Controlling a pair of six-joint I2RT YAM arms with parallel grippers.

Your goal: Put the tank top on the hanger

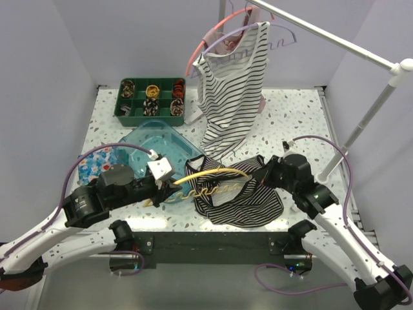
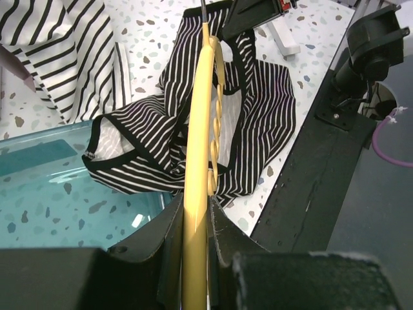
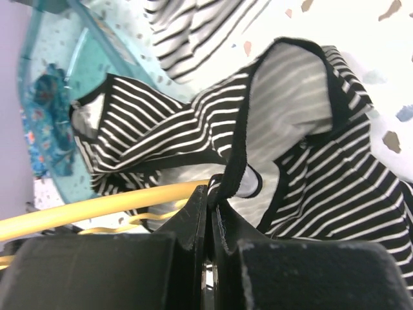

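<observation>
The dark tank top [image 1: 242, 194], black with thin white stripes, lies crumpled on the table at front centre. The yellow hanger [image 1: 210, 175] lies across it, one arm pushed in under the fabric. My left gripper [image 1: 169, 183] is shut on the hanger's near arm [image 2: 197, 194]. My right gripper [image 1: 266, 175] is shut on a black-edged strap of the tank top [image 3: 235, 165], held just above the hanger [image 3: 97, 208]. The tank top also fills the middle of the left wrist view [image 2: 258, 110].
A mostly white striped tank top [image 1: 232, 84] hangs on a lilac hanger [image 1: 258, 35] with a pink hanger [image 1: 210, 39] on the white rail [image 1: 335, 39]. A teal tray [image 1: 151, 145], floral cloth [image 1: 97, 161] and green compartment box [image 1: 150, 100] sit at the left.
</observation>
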